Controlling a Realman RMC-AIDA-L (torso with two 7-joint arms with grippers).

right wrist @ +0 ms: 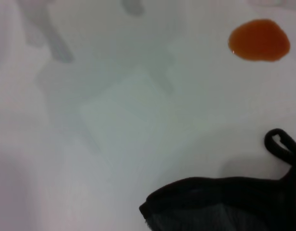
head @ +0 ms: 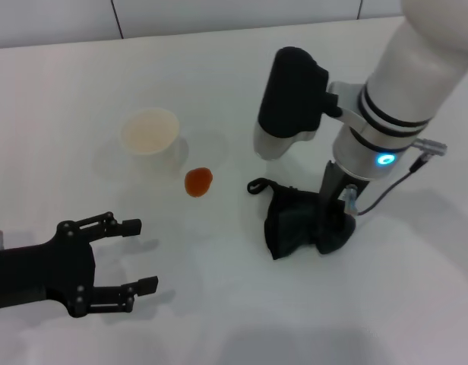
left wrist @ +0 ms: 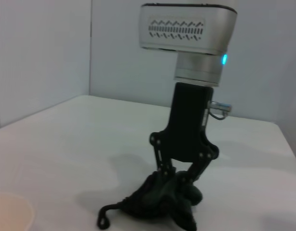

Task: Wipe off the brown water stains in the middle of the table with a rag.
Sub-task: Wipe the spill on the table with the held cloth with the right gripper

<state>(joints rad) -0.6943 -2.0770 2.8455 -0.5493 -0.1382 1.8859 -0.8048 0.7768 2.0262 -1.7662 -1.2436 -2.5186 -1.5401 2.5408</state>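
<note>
The brown water stain (head: 197, 182) is a small orange-brown blot on the white table (head: 59, 84), just beside the paper cup; the right wrist view shows this stain (right wrist: 259, 40) too. The dark rag (head: 295, 220) lies bunched to the stain's right, its black loop (head: 256, 185) pointing toward the blot. My right gripper (head: 332, 218) stands straight down into the rag, fingers pinched into the cloth. The left wrist view shows that gripper (left wrist: 179, 179) closed on the rag (left wrist: 155, 202). My left gripper (head: 139, 255) hovers open at the near left, holding nothing.
A white paper cup (head: 150, 133) stands upright just left of the stain; its rim (left wrist: 8, 214) shows in the left wrist view. A wall rises behind the table's far edge.
</note>
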